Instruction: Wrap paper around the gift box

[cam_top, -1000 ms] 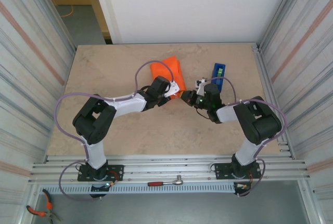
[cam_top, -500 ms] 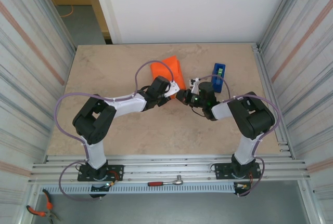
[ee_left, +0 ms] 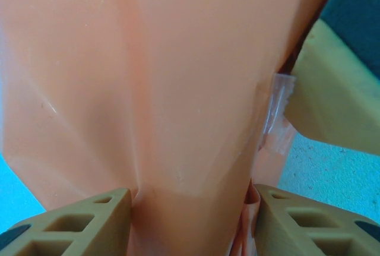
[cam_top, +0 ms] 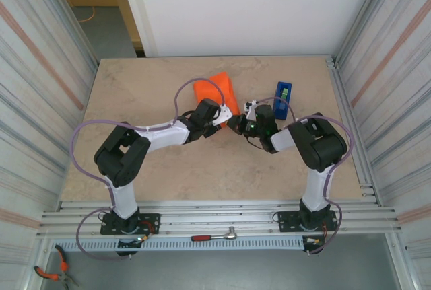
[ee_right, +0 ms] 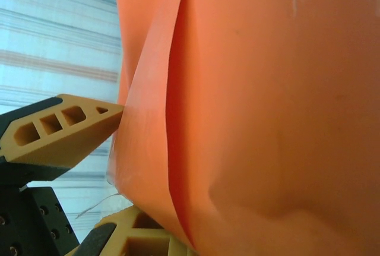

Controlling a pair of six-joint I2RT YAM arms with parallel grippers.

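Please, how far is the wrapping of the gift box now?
Done: the paper is folded into a bundle. In hand: the left gripper clamps it; the right gripper, shut, sits against a clear tape strip on its edge. Left: probably pressing that tape down and closing remaining flaps.
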